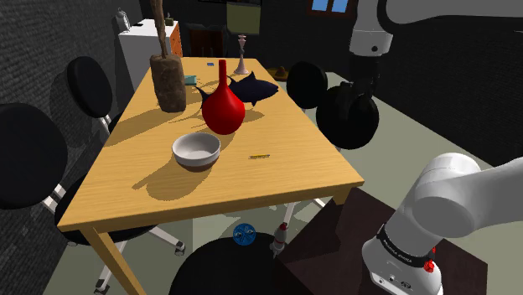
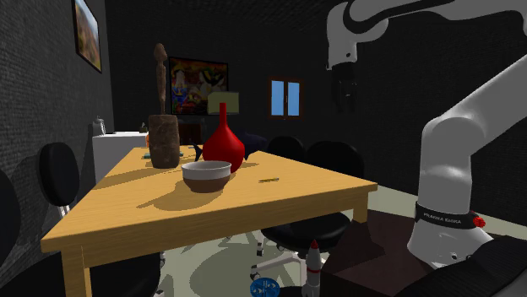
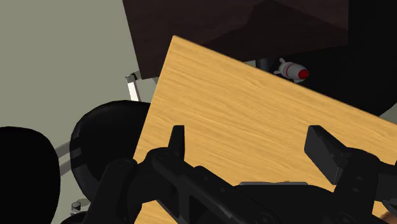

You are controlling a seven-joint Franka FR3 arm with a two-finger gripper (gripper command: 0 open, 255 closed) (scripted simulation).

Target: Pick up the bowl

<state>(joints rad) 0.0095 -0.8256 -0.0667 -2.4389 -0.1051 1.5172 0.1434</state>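
Plainly this is the approach step. The broad light-wood tabletop point(image 1: 293, 159) carries a round, long-necked red vase point(image 1: 223, 107). Near it, toward the stand's side, sits the white bowl with a brown base point(image 1: 196, 149), untouched. The black two-finger tool point(image 2: 344, 91) hangs high over the tabletop's edge, fingers spread and empty. Next, I judge, it must travel over the bowl and descend onto its rim.

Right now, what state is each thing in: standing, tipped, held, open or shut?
Bowl, upright on the table, empty, not held.
Red vase, upright behind the bowl.
Brown pot, upright, with a stick standing in it.
Toy rocket, upright on the round black seat.
Jaws, open, apart, holding nothing, high over the table's edge.
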